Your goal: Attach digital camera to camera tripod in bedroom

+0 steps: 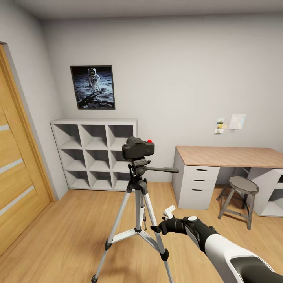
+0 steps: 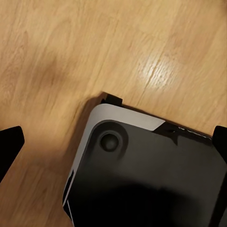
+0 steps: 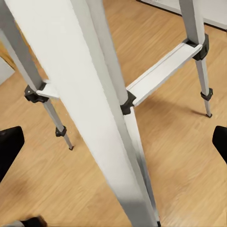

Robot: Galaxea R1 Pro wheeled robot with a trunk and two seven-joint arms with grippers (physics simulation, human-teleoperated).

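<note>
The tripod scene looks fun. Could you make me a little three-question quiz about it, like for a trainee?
1. True or false: the camera sits on top of the tripod.
2. What does the right gripper hold?
A. the camera
B. the pan handle
C. nothing
3. What hangs on the wall above the shelf?

Key:
1. True.
2. C: it is open, beside a tripod leg.
3. An astronaut poster.

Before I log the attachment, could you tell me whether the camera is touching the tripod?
Touching. The head view shows the camera sitting directly on the tripod head, with no gap between them.
</note>
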